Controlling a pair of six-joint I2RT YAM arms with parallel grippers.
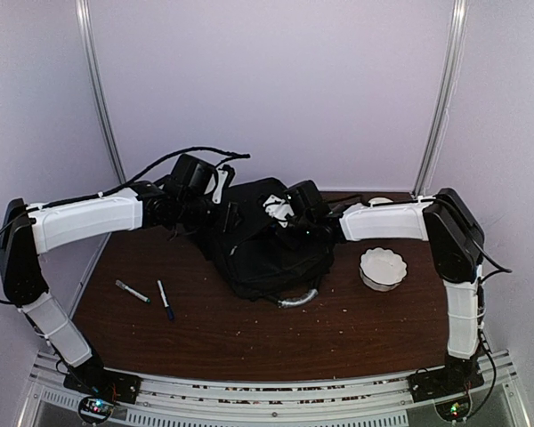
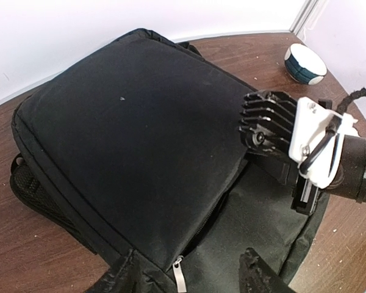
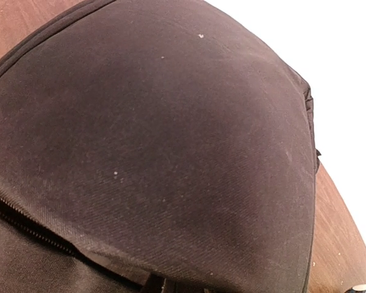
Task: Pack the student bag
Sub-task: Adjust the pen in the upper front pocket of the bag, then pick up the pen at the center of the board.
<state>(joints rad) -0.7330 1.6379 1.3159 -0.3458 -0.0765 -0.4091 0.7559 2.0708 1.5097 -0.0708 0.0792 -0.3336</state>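
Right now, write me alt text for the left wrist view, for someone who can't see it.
A black student bag fills the view, lying on a brown table, a grey zipper pull at its near edge. The right arm's wrist lies over it at the picture's right; a round teal-and-white object sits beyond.

— How's the light over your desk?

— Soft and even, from above. The dark brown wooden desk [image 1: 249, 329] carries only faint, soft-edged shadows, and the pale walls [image 1: 276, 89] wash out to lilac-white. The top view is a bit grainy.

— And your wrist cameras?

— The large black fabric backpack [image 2: 128, 134] swallows detail. At my right wrist it fills the view, its weave slightly soft, and the background is blown out white. At my left, the fingers [image 2: 256, 278] of my left hand [image 2: 186, 274] are dark blurs along the bottom edge.
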